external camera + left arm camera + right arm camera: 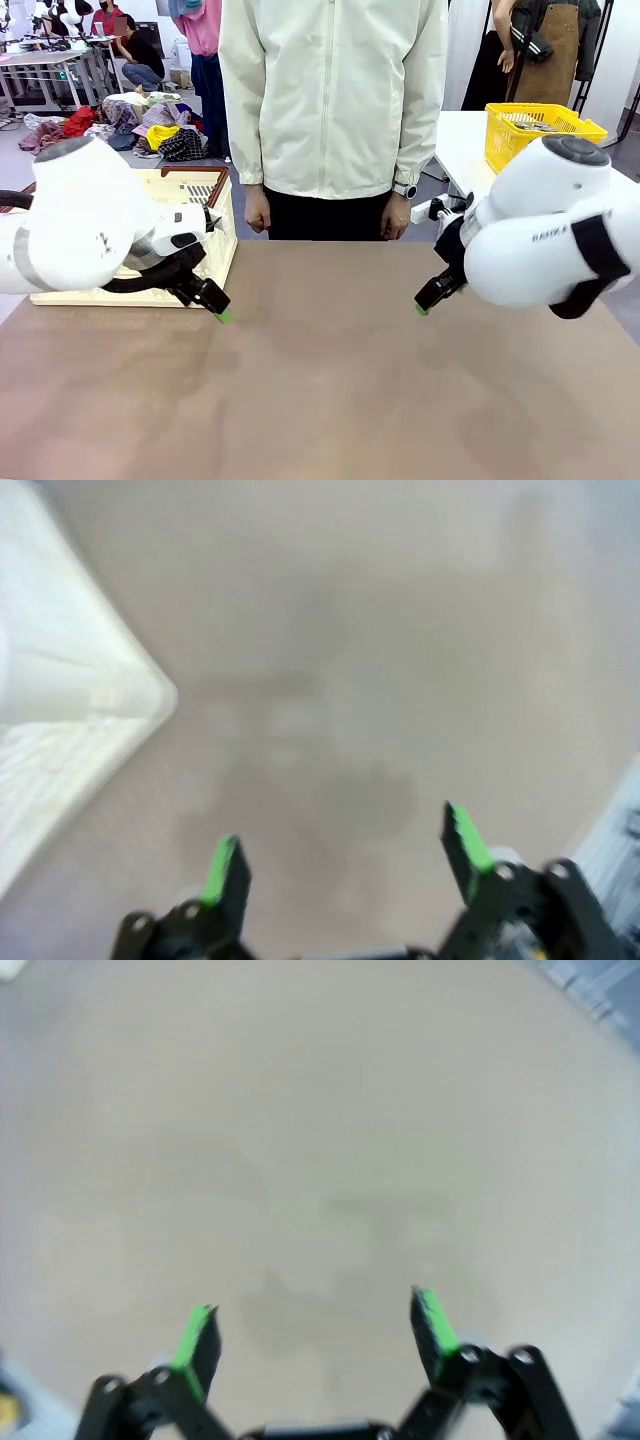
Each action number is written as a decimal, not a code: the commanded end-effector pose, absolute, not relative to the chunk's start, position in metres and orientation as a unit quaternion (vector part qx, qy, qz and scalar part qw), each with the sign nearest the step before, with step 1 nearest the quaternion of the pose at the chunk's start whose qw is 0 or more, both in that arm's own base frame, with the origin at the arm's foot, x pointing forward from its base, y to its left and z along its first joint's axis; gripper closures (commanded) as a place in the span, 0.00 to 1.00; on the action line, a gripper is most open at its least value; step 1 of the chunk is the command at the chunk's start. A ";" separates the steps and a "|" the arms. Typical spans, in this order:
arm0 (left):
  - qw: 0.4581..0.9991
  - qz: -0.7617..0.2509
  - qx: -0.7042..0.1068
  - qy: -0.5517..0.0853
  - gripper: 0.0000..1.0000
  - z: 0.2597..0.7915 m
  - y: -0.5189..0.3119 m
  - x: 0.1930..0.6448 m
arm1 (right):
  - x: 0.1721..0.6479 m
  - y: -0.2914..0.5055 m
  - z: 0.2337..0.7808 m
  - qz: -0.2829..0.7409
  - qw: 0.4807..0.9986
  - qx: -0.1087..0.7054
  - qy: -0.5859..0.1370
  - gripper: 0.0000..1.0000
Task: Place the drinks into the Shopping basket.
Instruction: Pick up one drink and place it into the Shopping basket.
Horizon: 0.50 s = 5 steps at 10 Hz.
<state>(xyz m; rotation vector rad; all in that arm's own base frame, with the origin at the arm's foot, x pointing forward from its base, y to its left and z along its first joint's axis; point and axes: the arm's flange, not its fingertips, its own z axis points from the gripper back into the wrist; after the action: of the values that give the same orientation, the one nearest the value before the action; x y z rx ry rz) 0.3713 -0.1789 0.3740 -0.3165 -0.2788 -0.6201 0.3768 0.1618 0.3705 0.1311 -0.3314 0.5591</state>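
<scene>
Left tool (pixel 345 850) and right tool (pixel 315 1320), black with green pads, both spread wide, empty, over the plain brown desk (pixel 330 380). Cream-white plastic lattice Shopping basket (pixel 225 235) stands beside my left arm. I advise gripping each drink mid-body, upright.

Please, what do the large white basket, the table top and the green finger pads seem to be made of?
Shopping basket: probably rigid plastic, cream, slightly glossy; its wall is a moulded lattice.
Table: smooth matte brown top, perhaps laminate or a mat; no grain shows.
Pads: bright green, possibly rubber or soft plastic; blur hides their texture.
</scene>
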 end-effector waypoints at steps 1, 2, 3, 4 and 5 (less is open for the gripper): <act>0.920 -0.286 -0.253 -0.090 0.00 0.421 -0.141 0.364 | 0.365 0.138 0.419 0.201 0.958 0.181 -0.094 0.00; 0.904 -0.306 -0.278 -0.110 0.00 0.443 -0.130 0.353 | 0.352 0.121 0.442 0.187 0.944 0.259 -0.083 0.00; 0.879 -0.327 -0.323 -0.130 0.00 0.475 -0.098 0.340 | 0.334 0.088 0.472 0.174 0.923 0.334 -0.079 0.00; 0.857 -0.337 -0.360 -0.148 0.00 0.505 -0.053 0.331 | 0.316 0.049 0.500 0.154 0.901 0.396 -0.093 0.00; 0.832 -0.335 -0.407 -0.169 0.00 0.531 0.002 0.322 | 0.300 0.005 0.521 0.121 0.882 0.440 -0.117 0.00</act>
<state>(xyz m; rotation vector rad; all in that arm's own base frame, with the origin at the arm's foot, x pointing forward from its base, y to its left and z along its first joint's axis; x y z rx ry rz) 0.3199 -0.0481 0.5169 -0.7458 -0.3323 -0.6973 0.3051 0.0533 0.5102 0.8245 -0.1897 0.3556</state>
